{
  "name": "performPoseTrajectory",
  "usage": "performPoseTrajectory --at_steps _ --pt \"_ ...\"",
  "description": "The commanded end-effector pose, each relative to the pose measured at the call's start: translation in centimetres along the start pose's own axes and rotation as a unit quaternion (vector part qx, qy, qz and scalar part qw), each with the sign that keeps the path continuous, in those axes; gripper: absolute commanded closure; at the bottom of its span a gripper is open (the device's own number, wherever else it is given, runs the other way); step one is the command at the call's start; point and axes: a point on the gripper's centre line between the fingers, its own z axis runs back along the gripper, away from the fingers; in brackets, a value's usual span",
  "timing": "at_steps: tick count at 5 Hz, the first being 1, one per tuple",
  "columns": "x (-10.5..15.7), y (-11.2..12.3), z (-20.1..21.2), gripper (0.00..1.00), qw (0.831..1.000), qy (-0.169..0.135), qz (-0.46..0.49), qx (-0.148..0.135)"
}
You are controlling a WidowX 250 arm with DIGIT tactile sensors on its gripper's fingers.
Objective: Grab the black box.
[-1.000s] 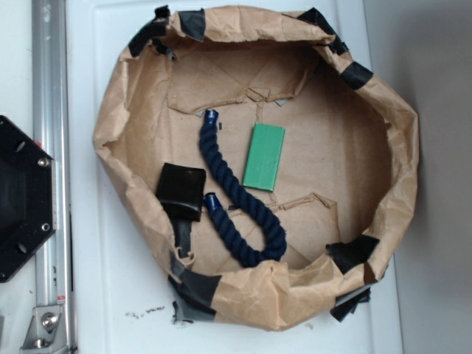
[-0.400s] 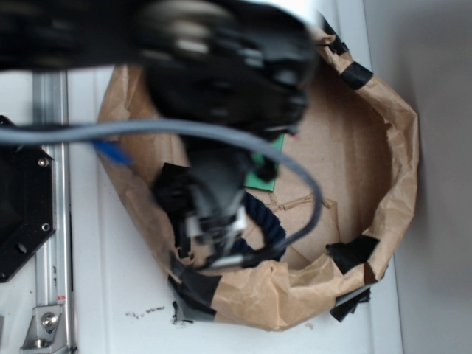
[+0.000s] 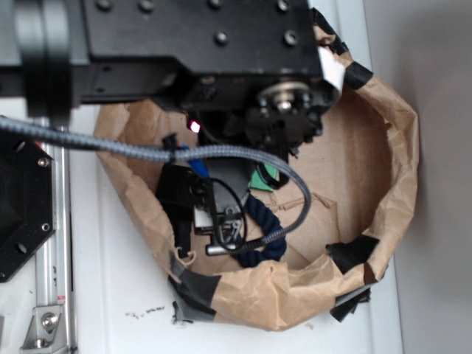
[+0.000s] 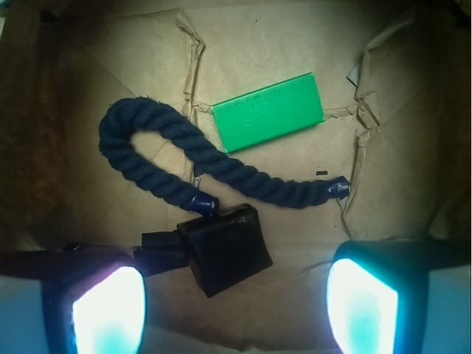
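The black box (image 4: 225,249) is a small glossy squarish flat box lying on the brown paper floor, a little left of centre between my fingers and just beyond them. In the exterior view only its left part (image 3: 174,192) shows, beside the arm's wrist. My gripper (image 4: 234,302) is open and empty above it, its two glowing pads (image 4: 109,310) wide apart. In the exterior view the arm (image 3: 221,44) partly hides the fingers.
A dark blue rope (image 4: 184,162) curls just beyond the box, one capped end touching it. A green block (image 4: 269,112) lies farther off. A black tape patch (image 4: 158,247) adjoins the box's left side. Crumpled paper walls (image 3: 383,147) ring the area.
The arm has swung in over the paper basin, which was uncovered a second ago, and now sits sharp and lower above the box. The box, rope and green block have not moved.
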Motion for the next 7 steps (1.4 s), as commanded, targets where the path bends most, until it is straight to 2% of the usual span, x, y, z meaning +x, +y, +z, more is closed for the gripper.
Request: performPoseTrajectory --at_steps 1,3,4,5,7 --pt "-0.1 -0.3 0.4 0.0 1.0 -0.017 -0.006 -0.001" --pt "-0.2 4.7 -6.3 0.0 0.998 0.037 0.05 0.029" --pt "-1.7 3.8 -6.8 0.0 1.0 0.028 -0.007 0.006" --pt "-2.8 1.5 -6.8 0.0 0.997 0.032 -0.061 -0.02" --pt "-1.5 -1.1 -8.2 0.0 0.999 -0.005 -0.034 -0.027"
